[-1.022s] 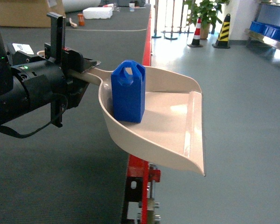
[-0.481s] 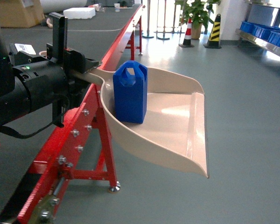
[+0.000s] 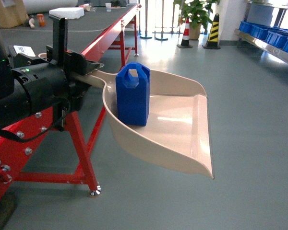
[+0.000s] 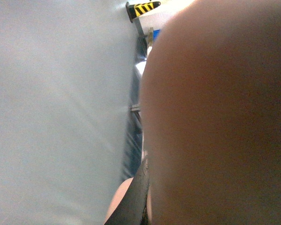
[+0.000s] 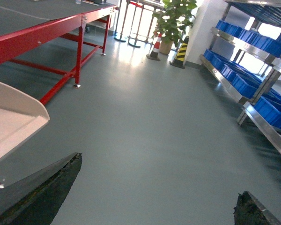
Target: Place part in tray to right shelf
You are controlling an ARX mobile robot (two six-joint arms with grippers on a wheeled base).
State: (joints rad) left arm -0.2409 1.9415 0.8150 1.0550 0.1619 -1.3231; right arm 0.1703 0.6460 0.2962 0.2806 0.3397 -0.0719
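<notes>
The part (image 3: 133, 98), a small bright blue block with looped top, stands upright at the back of the beige tray (image 3: 182, 129). My left gripper (image 3: 88, 73) is shut on the tray's thin handle and holds the tray level above the floor. In the left wrist view the tray's underside (image 4: 215, 117) fills the right side, with one dark finger (image 4: 136, 199) against it. The right shelf (image 5: 246, 77), steel with blue crates, stands at the right, also far right in the head view (image 3: 273, 40). My right gripper (image 5: 159, 180) is open over bare floor, beside the tray's corner (image 5: 14, 117).
A red-framed conveyor table (image 3: 81, 52) runs along the left, its leg (image 3: 86, 163) close under the tray. A potted plant (image 5: 175, 18), a traffic cone (image 5: 155, 47) and a striped bollard (image 5: 181, 51) stand at the far end. Grey floor (image 5: 145, 117) lies between table and shelf.
The whole view has swung: the red table has slid left and away, and more floor and shelf show on the right. Tray, part and left gripper keep the same pose.
</notes>
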